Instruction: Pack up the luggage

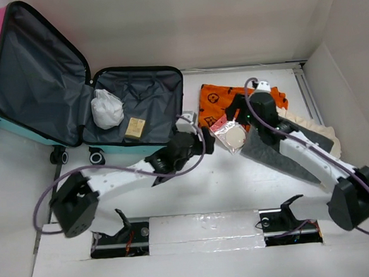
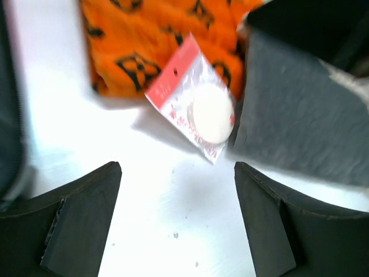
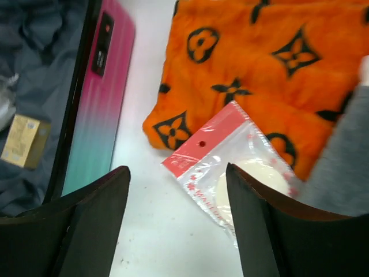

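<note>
The luggage [image 1: 138,104] lies open at the left, its pink-to-teal lid [image 1: 34,73] propped up, with dark grey lining. A white bundle [image 1: 107,108] and a small tan box [image 1: 135,127] lie inside. A clear packet with a red header and a white round pad [image 1: 230,134] lies on the table against an orange patterned cloth [image 1: 217,101]. My left gripper [image 1: 209,143] is open and empty, just left of the packet [image 2: 199,107]. My right gripper [image 1: 232,116] is open and empty above the packet [image 3: 230,161], whose right part its right finger hides.
A grey cloth [image 1: 267,148] lies under the right arm, touching the packet's right side; it also shows in the left wrist view [image 2: 305,115]. A cream cloth [image 1: 327,135] lies further right. The luggage's pink-teal side wall [image 3: 101,104] stands left of the orange cloth [image 3: 259,63].
</note>
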Action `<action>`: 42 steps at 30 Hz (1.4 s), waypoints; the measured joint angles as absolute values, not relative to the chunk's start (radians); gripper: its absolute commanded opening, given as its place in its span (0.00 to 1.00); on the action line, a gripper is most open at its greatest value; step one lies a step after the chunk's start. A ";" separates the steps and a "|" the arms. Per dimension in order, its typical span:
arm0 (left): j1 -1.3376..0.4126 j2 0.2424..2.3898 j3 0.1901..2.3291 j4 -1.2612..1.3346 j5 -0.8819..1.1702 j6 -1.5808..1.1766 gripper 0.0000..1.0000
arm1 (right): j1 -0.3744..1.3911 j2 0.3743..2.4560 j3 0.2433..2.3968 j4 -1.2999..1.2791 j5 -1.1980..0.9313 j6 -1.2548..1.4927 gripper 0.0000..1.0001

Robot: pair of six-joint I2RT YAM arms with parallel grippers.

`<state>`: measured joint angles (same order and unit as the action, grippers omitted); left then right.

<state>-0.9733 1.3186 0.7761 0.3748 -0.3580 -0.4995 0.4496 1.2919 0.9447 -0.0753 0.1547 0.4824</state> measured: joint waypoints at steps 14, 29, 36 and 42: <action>-0.915 1.906 1.028 0.585 -0.179 -0.731 0.72 | 0.307 1.010 0.843 -0.062 0.118 0.474 0.70; -0.915 2.062 1.108 0.723 -0.183 -0.828 0.00 | 0.302 0.942 0.801 -0.078 -0.042 0.456 0.70; -0.917 1.990 1.005 0.761 -0.168 -0.810 0.00 | 0.309 0.915 0.789 -0.078 -0.050 0.456 0.70; -0.920 1.673 0.841 0.711 -0.134 -0.765 0.00 | 0.310 0.915 0.789 -0.078 -0.049 0.456 0.70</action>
<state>-0.9199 1.6726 0.8406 0.7113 -0.1337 -0.7647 0.3096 0.9146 0.7891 -0.0776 -0.0494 0.4557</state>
